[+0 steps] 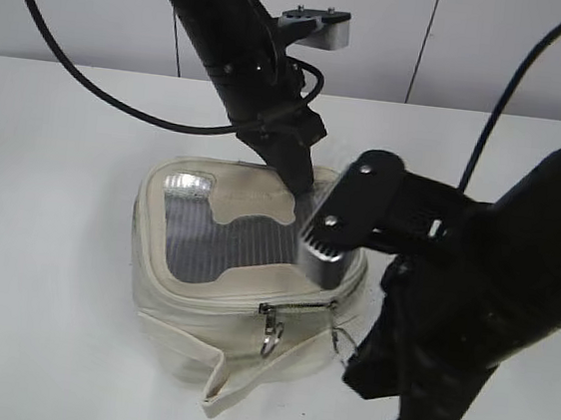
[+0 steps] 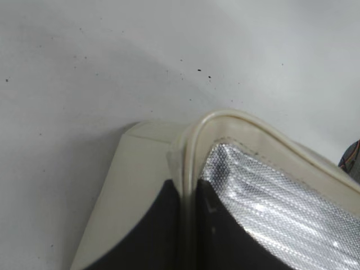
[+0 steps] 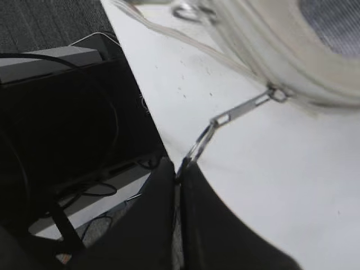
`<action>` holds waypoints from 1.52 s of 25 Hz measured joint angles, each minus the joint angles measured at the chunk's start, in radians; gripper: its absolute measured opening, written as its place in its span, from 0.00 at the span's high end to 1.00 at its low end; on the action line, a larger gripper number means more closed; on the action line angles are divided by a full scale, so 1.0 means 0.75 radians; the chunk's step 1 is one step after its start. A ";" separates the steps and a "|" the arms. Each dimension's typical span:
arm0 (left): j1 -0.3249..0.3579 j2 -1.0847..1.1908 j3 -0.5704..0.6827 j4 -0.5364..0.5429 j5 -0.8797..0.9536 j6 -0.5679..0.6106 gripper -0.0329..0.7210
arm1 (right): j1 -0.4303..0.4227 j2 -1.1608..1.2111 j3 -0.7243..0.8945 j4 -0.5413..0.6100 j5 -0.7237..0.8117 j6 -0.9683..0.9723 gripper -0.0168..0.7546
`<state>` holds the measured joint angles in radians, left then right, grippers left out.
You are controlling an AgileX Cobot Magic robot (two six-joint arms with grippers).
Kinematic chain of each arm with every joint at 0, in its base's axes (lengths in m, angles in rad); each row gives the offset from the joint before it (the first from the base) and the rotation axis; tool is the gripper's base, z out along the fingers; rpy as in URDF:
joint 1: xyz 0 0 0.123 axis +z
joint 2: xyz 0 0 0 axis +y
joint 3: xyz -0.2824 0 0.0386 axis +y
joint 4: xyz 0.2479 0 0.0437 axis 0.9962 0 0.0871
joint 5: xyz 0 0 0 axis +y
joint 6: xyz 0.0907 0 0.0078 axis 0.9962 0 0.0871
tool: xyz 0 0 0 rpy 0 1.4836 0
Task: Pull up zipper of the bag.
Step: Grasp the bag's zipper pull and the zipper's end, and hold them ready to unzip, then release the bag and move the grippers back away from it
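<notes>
Right wrist view shows the right gripper (image 3: 179,169) with jaws clamped on the zipper's ring pull (image 3: 198,147), while the left gripper (image 2: 188,225) pinches the rim of the bag (image 1: 244,266) on the table (image 1: 50,206); the thin ring could slip out if the pull goes sideways.

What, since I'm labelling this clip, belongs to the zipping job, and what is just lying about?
Job in hand:
- bag
- zipper
- ring pull, clamped in the right gripper
- left gripper, pinching the bag's top rim

Just lying about:
- strap flap, hanging loose
- grey box and cables beyond the table edge
</notes>
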<state>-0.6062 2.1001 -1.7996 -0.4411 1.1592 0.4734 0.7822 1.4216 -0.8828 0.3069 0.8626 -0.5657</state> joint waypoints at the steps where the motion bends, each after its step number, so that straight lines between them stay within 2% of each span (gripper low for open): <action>1: 0.000 0.000 0.000 0.001 0.003 0.000 0.90 | 0.047 0.000 0.001 0.010 -0.045 0.003 0.97; 4: 0.000 0.000 -0.002 0.003 0.015 0.000 0.90 | 0.151 0.032 -0.013 0.054 -0.142 0.006 0.97; 9: 0.000 0.000 -0.002 -0.003 0.049 0.009 0.90 | 0.253 0.122 -0.097 0.067 -0.161 0.006 0.97; 11: 0.000 0.000 -0.002 -0.006 0.059 0.014 0.90 | 0.262 0.136 -0.118 0.098 -0.169 -0.002 0.97; 17: 0.000 0.000 -0.002 -0.012 0.103 0.030 0.90 | 0.263 0.144 -0.134 0.374 -0.240 -0.236 0.97; 23: 0.002 0.000 -0.002 -0.007 0.109 0.031 0.90 | 0.263 0.146 -0.134 0.424 -0.272 -0.229 0.95; 25: 0.004 0.000 -0.002 0.002 0.068 0.024 0.90 | 0.280 0.142 -0.143 0.492 -0.253 -0.178 0.84; 27: 0.012 0.000 -0.005 0.009 0.037 0.003 0.90 | 0.303 0.134 -0.151 0.508 -0.237 -0.101 0.64; 29: 0.016 0.000 -0.009 0.013 0.043 -0.009 0.90 | 0.303 0.131 -0.151 0.428 -0.237 0.055 0.37; 31: 0.016 0.000 -0.014 0.016 0.055 -0.010 0.89 | 0.303 0.124 -0.151 0.296 -0.241 0.254 0.21; 34: 0.018 -0.018 -0.015 0.025 0.060 -0.010 0.79 | 0.297 0.083 -0.151 0.031 -0.244 0.561 0.17; 38: 0.020 -0.097 -0.028 0.040 0.025 -0.010 0.64 | 0.246 -0.003 -0.151 -0.172 -0.215 0.768 0.18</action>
<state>-0.5909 2.0273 -1.8209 -0.4109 1.1783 0.4660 0.9667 1.4195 -0.9961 0.1777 0.7016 0.0104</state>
